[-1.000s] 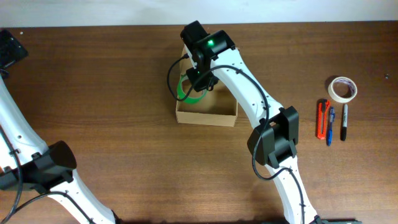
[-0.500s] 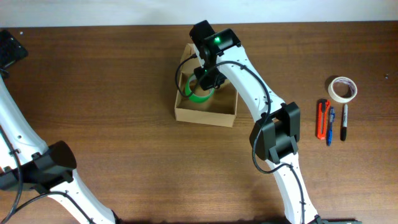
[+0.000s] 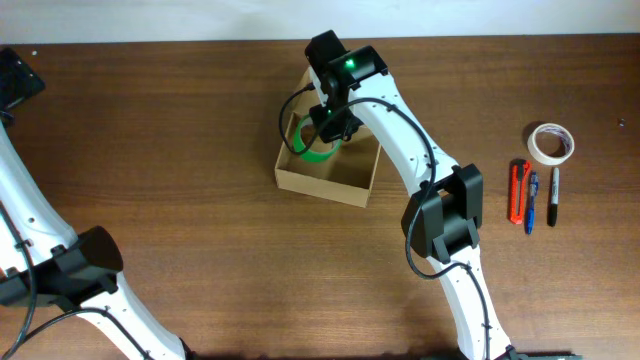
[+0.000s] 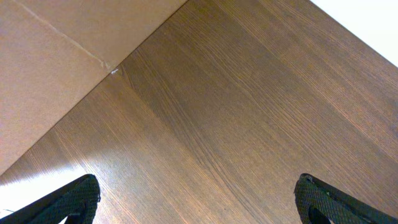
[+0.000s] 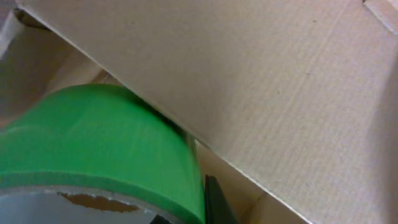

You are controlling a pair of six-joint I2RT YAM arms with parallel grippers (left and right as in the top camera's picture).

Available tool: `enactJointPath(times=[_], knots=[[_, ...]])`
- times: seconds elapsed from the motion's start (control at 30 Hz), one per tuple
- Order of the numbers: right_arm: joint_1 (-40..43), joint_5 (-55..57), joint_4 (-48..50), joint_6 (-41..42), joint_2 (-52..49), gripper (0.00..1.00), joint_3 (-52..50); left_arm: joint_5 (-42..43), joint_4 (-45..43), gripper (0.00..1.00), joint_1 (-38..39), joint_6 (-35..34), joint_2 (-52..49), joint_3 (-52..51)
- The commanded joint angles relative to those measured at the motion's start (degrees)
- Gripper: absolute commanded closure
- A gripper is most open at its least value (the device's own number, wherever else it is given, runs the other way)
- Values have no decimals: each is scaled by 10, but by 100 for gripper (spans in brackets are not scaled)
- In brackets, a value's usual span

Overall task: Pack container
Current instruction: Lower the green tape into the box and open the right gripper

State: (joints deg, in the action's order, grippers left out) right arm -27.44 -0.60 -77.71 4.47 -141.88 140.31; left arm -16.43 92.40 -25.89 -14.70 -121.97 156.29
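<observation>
The container, a tan cardboard box (image 3: 322, 186) with its flap lid open, sits at the table's back centre. My right gripper (image 3: 326, 132) reaches down into it, shut on a green tape roll (image 3: 308, 151) held inside the box near its back left corner. In the right wrist view the green tape roll (image 5: 99, 149) fills the lower left, with one black finger (image 5: 214, 200) against its outer side and the box wall (image 5: 261, 81) close behind. My left gripper (image 4: 196, 190) is open and empty over bare wood, far from the box.
At the right of the table lie a beige tape roll (image 3: 551, 143), an orange box cutter (image 3: 517, 191), a blue pen (image 3: 532, 202) and a black marker (image 3: 552, 196). The left arm's end (image 3: 15, 82) is at the far left edge.
My right gripper carried the green tape roll right and deeper into the box. The box slid a little to the left and turned slightly. The left arm has not moved.
</observation>
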Motion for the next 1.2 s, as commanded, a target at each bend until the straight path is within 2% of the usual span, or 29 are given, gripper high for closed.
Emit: enactJointPath(times=[0.0, 1.17], knots=[[-12, -14, 0, 5, -16, 97, -3, 4, 1, 0, -2, 7, 8, -3], [-21, 15, 5, 5, -38, 96, -3, 4, 1, 0, -2, 7, 8, -3]])
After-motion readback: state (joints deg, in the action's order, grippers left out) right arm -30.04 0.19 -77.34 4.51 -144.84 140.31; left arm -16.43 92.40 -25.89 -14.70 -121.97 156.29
